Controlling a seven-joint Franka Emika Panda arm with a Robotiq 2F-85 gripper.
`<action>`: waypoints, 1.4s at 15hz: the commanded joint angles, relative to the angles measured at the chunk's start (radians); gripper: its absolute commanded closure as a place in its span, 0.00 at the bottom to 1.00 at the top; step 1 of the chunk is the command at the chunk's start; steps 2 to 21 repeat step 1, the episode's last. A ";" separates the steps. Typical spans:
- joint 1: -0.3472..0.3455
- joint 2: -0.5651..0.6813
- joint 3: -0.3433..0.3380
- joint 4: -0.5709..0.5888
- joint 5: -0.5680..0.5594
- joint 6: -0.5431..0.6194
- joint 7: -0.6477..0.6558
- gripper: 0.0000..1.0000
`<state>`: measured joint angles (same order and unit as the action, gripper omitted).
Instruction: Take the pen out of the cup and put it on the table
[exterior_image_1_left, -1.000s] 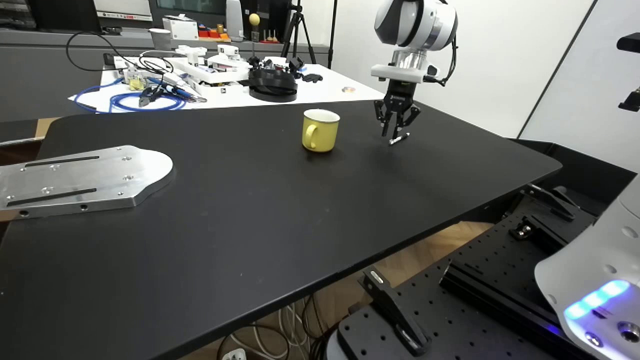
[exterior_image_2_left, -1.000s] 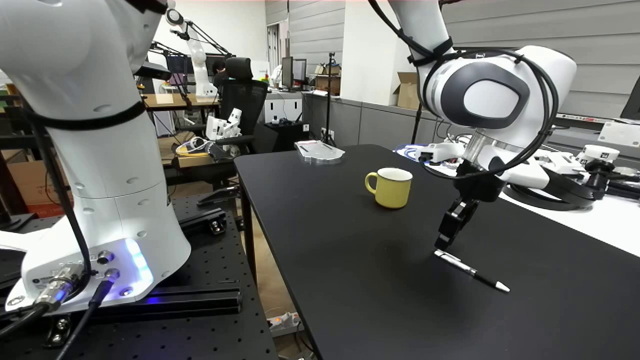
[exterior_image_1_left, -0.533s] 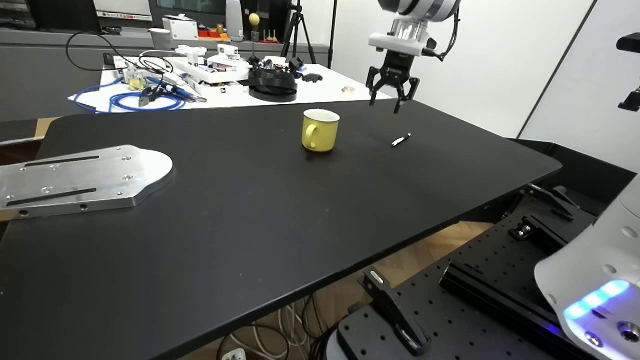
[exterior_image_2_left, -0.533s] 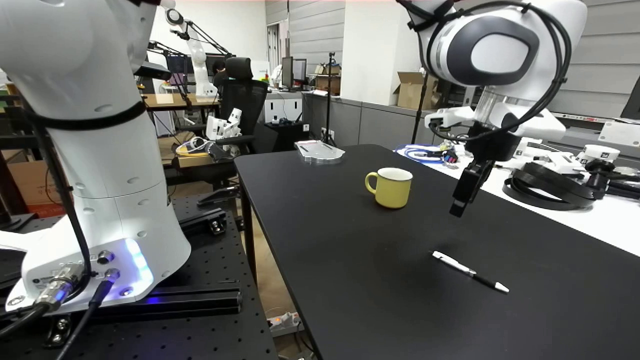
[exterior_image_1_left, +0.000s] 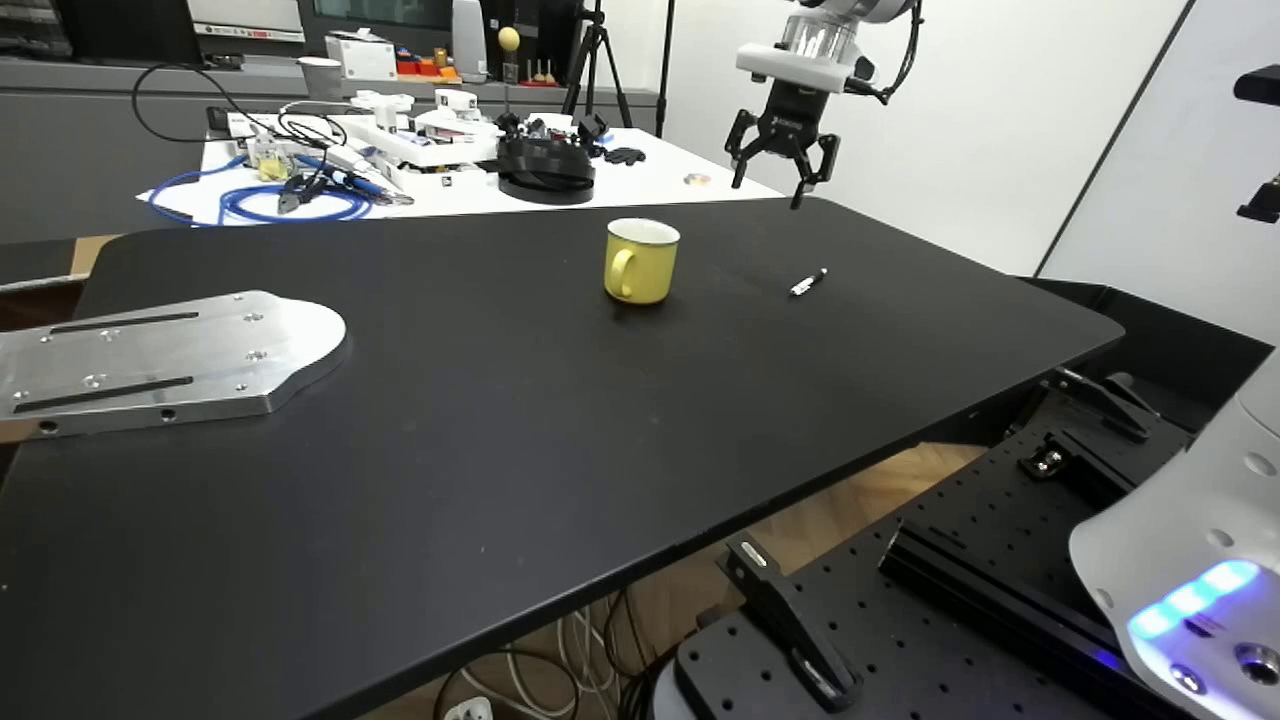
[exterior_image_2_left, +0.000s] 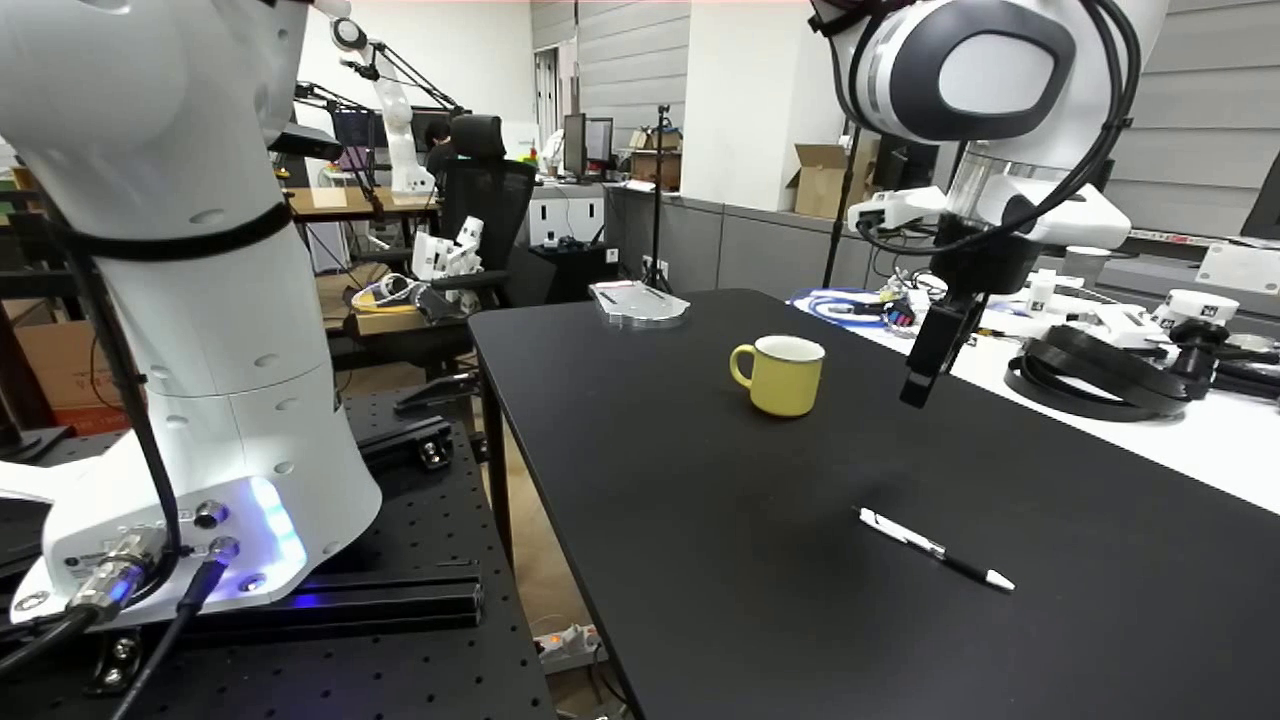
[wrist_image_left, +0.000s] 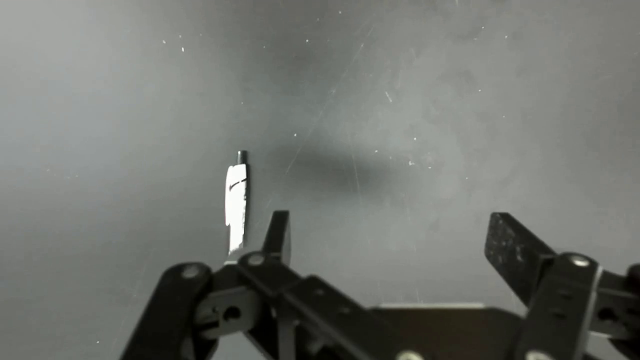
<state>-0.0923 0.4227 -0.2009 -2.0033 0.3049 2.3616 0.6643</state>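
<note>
The slim white-and-black pen (exterior_image_1_left: 808, 283) lies flat on the black table (exterior_image_1_left: 500, 420), to the right of the yellow cup (exterior_image_1_left: 640, 268) and apart from it. In an exterior view the whole pen (exterior_image_2_left: 935, 548) shows, nearer the camera than the upright cup (exterior_image_2_left: 786, 378). My gripper (exterior_image_1_left: 767, 194) hangs above the table, higher than the pen and away from it. Its jaws stand wide apart. In the wrist view, bare tabletop shows between the fingertips of the gripper (wrist_image_left: 390, 213); the pen (wrist_image_left: 236, 205) is left of the left finger, its lower end hidden behind that finger's linkage.
A silver metal plate (exterior_image_1_left: 180, 355) lies at the table's far side from my gripper. Beyond the table's back edge, a white table (exterior_image_1_left: 660, 185) carries cables, a black round object (exterior_image_1_left: 545, 170) and other gear. The robot's base (exterior_image_2_left: 230, 480) stands beside the table.
My gripper has risen from beside the pen and its jaws have spread from narrow to wide. On the table, the pen has shifted and turned slightly. The cup has stayed put.
</note>
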 joint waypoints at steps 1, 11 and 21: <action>-0.007 0.001 0.007 0.001 -0.005 -0.001 0.003 0.00; -0.007 0.001 0.007 0.001 -0.005 -0.001 0.003 0.00; -0.007 0.001 0.007 0.001 -0.005 -0.001 0.003 0.00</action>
